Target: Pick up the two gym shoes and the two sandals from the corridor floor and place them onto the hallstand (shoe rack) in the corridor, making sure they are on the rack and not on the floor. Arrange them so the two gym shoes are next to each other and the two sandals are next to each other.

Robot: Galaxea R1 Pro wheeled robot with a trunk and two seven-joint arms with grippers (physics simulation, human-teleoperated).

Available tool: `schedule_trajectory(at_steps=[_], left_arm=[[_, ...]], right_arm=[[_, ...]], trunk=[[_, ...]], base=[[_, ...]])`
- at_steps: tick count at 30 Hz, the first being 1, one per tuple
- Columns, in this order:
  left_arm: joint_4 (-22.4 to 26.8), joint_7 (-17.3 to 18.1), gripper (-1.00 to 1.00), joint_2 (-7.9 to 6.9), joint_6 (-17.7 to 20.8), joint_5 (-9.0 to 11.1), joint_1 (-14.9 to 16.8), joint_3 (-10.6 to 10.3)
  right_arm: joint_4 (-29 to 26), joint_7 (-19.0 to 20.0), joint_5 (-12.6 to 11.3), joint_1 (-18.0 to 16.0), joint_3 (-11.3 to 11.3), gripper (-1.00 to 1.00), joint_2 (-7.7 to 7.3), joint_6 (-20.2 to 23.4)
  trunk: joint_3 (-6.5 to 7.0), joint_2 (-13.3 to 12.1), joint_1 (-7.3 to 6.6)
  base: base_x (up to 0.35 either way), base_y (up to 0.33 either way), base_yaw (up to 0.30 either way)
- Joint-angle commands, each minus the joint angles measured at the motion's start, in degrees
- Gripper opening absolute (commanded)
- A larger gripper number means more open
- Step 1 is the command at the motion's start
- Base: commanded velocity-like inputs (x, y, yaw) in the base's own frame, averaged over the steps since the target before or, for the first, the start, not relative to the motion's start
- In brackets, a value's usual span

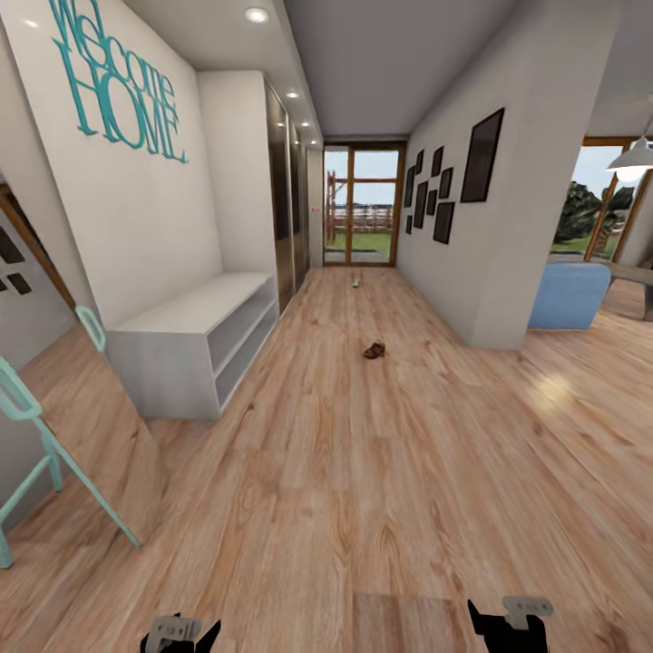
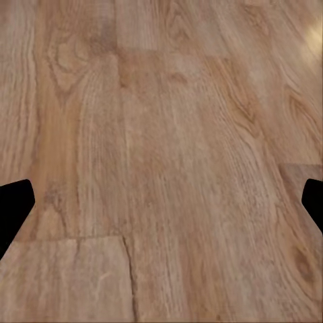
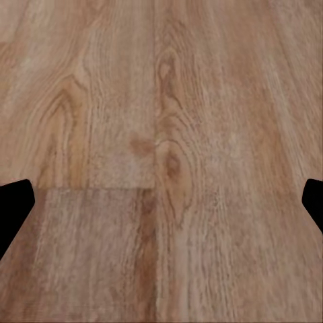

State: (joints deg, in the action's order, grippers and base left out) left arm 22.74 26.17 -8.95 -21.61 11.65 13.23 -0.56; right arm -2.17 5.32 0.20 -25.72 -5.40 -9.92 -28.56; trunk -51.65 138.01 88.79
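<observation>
Both of your grippers sit at the bottom edge of the head view, the left gripper (image 1: 180, 633) at lower left and the right gripper (image 1: 508, 624) at lower right. Each wrist view shows two dark fingertips spread wide at opposite sides with nothing between them but bare corridor floor (image 2: 161, 134), light brown planks with strong grain, so both are wide open and hold nothing.

Going left to right: at far left you have a mint-framed standing mirror (image 1: 36, 426) leaning out over the floor. Above it the white wall carries teal lettering (image 1: 118, 77) that reads "Welcome HOME". Below the lettering stands the hallstand (image 1: 195, 349), a low white-grey unit with a flat top and two open shelf levels, its long axis running along the left wall down the corridor; top and shelves look bare.

Out in the middle of the floor, well apart from the hallstand and to its right, lies one brown sandal (image 1: 374, 350) (small and dark; you cannot tell which way its toe points). Farther down, near the glass door (image 1: 363, 207), lies a small pale item (image 1: 356, 282), too small to identify.

Black picture frames (image 1: 444, 186) hang on the right wall, and a blue sofa (image 1: 570, 295) shows past its corner.
</observation>
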Motion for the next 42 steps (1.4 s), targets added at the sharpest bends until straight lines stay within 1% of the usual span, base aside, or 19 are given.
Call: schedule_trajectory(at_steps=[1, 30, 42], left_arm=[[-0.07, 0.38, 1.00, -0.02, -0.01, 0.53, 0.04, -0.06], [-0.07, 0.38, 1.00, -0.02, 0.00, 0.52, 0.04, -0.08], [-0.07, 0.38, 1.00, -0.02, -0.01, 0.48, 0.04, -0.06]], right_arm=[[0.06, 0.48, 0.00, -0.04, -0.49, 1.00, -0.01, -0.18], [0.06, 0.48, -0.02, -0.03, -0.49, 1.00, -0.01, -0.18], [0.06, 0.40, 0.00, -0.03, -0.49, 1.00, -0.01, -0.18]], trunk=[[-0.03, 0.02, 0.02], [0.03, 0.02, 0.02], [0.03, 0.02, 0.02]], base=[[0.339, 0.022, 0.000], [0.339, 0.003, 0.000], [0.339, 0.066, 0.000]])
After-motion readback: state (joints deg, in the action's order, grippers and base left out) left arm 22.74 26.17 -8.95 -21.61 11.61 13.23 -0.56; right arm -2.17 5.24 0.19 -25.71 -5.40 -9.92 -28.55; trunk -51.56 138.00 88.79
